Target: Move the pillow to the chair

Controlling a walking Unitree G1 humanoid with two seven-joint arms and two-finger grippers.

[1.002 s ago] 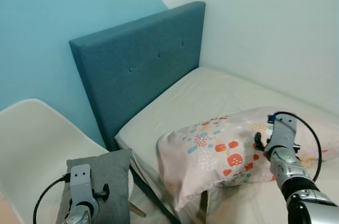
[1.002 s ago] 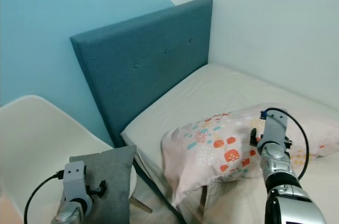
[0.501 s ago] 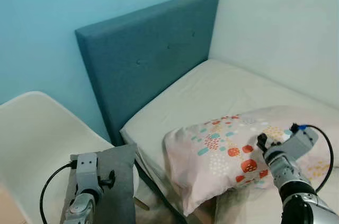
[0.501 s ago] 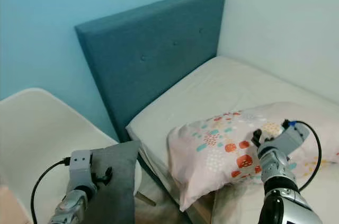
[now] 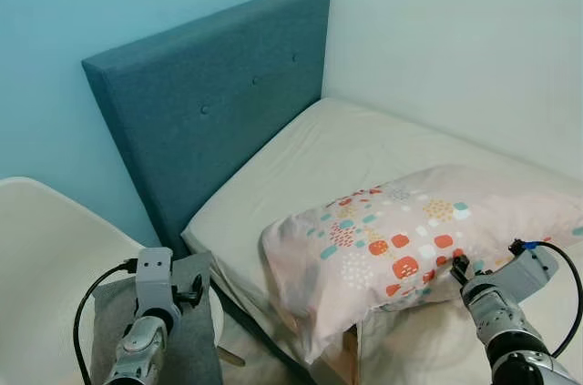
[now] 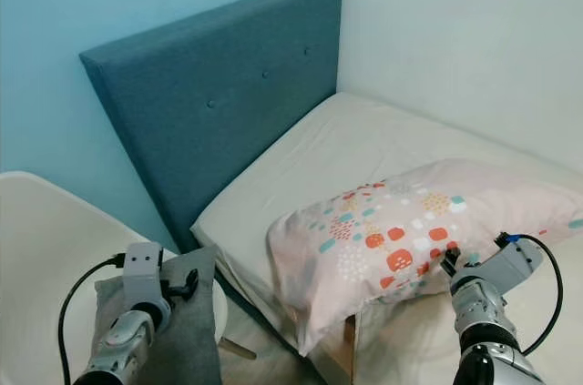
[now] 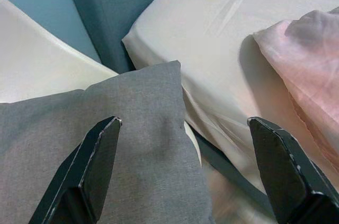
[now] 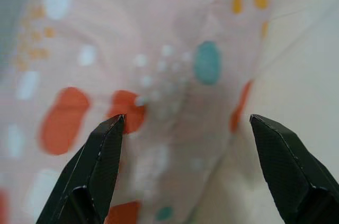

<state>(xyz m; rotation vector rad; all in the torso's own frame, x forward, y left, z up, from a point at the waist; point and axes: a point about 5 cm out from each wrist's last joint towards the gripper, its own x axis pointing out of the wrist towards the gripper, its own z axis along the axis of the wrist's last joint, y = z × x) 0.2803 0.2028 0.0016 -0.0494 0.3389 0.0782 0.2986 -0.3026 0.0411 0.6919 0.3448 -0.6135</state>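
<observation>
1. On the bed (image 5: 364,144), near its front edge, I see the pillow (image 5: 410,235): pale pink with orange, teal and yellow spots, lying flat, one corner hanging over the mattress edge.
2. At my right, the right gripper (image 8: 185,168) points at the pillow's near long edge. Its jaws stand wide apart, with the spotted fabric between the two black fingertips (image 8: 103,147) but not yet pinched. From the head camera I cannot tell whether they touch the cloth.
3. At my left, the left gripper (image 7: 185,168) hovers just over a grey cushion (image 7: 106,139) that already lies on the white chair (image 5: 46,258). Its jaws are also wide apart and hold nothing.
4. Behind the bed stands a dark blue padded headboard (image 5: 209,103), with the chair beside it on my left.
5. My judgement of the pillow: light, soft and floppy. It should sag and fold around any single pinch, and the loose cover may slide over the filling.
6. My judgement of the grip: bite deep into the near edge, gathering cover and stuffing together, rather than nipping cloth alone. A second hold at the overhanging corner with my left gripper would stop it drooping and dragging.
7. Landing room on the chair seat looks tight, since the grey cushion takes up part of it.
</observation>
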